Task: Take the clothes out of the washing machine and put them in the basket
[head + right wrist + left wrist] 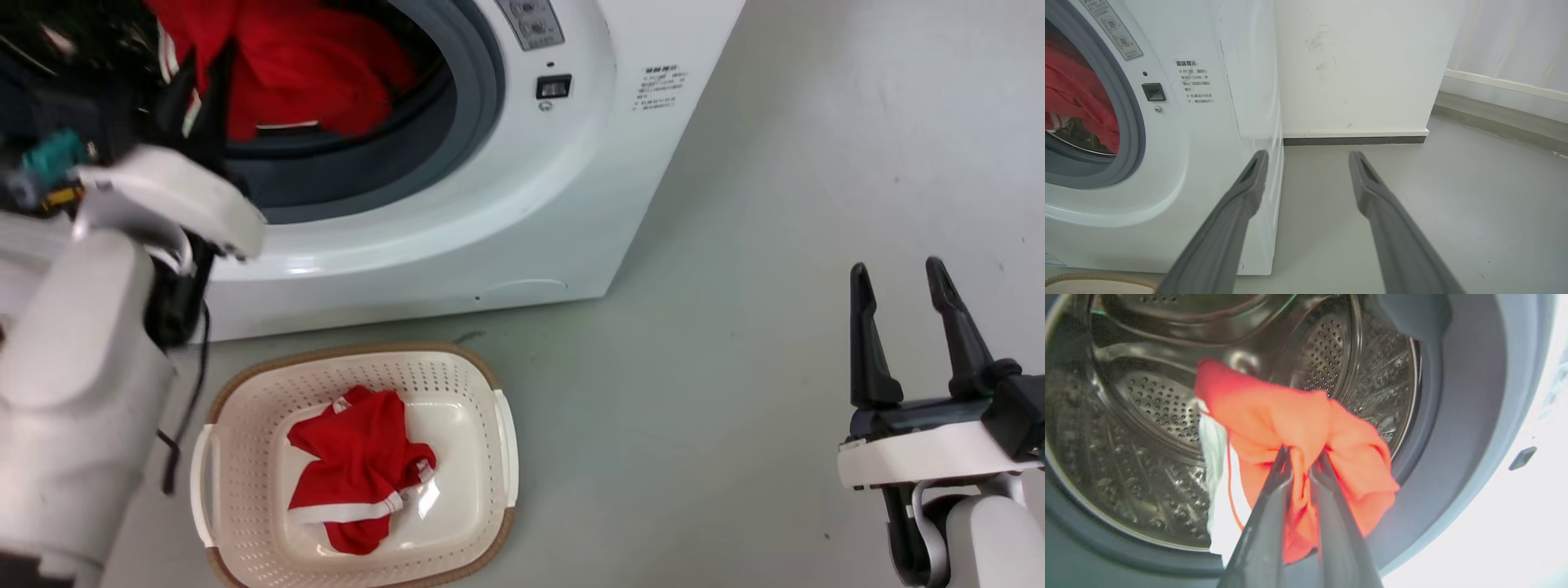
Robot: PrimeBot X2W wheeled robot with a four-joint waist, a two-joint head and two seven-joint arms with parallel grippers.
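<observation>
Gripping red garment (1290, 412) in left gripper (1303, 451), pinched tight at washer (490, 204) mouth | basket (351, 352) lies down and back from that hand | right gripper (896, 268) way farther off, spread wide, empty

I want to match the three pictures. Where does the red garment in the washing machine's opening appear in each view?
Head view: the red garment at the top, left of centre.
Left wrist view: in the centre, pinched by the left tool.
Right wrist view: at the left edge, inside the grey gasket.
Shared landmark: the grey gasket.
</observation>
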